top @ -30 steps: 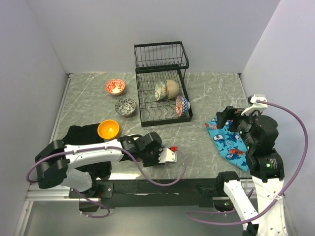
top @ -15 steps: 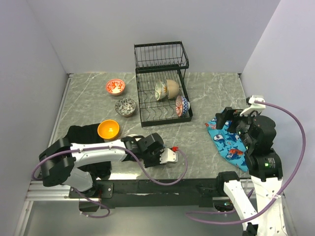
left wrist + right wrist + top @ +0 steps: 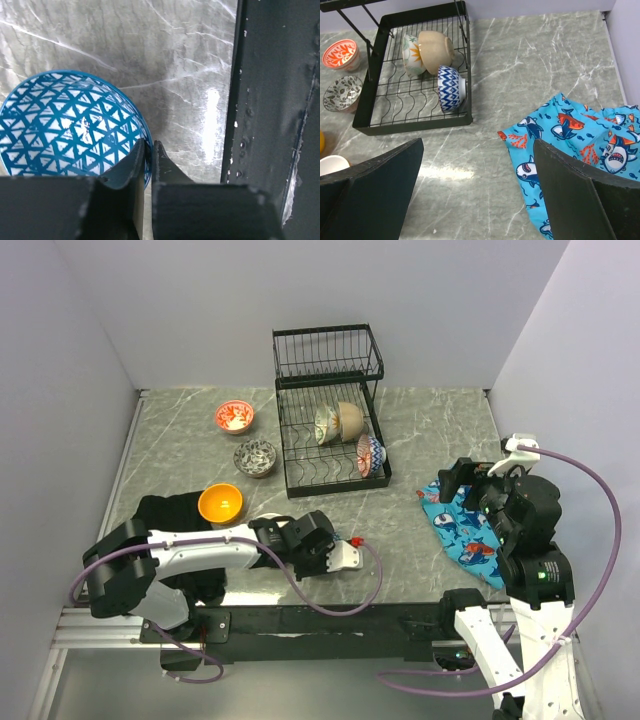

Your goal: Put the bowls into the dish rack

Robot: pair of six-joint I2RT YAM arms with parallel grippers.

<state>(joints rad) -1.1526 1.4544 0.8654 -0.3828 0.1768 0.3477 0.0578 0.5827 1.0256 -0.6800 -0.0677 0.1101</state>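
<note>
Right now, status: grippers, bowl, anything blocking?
Left gripper shut on blue bowl rim. Right gripper open, empty, by cloth. Dish rack holds three bowls. Orange bowl beside left arm.

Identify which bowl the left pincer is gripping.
The blue bowl with the triangle lattice: the left pincer is shut on its rim. The orange bowl, the red bowl and those in the dish rack are untouched.
</note>
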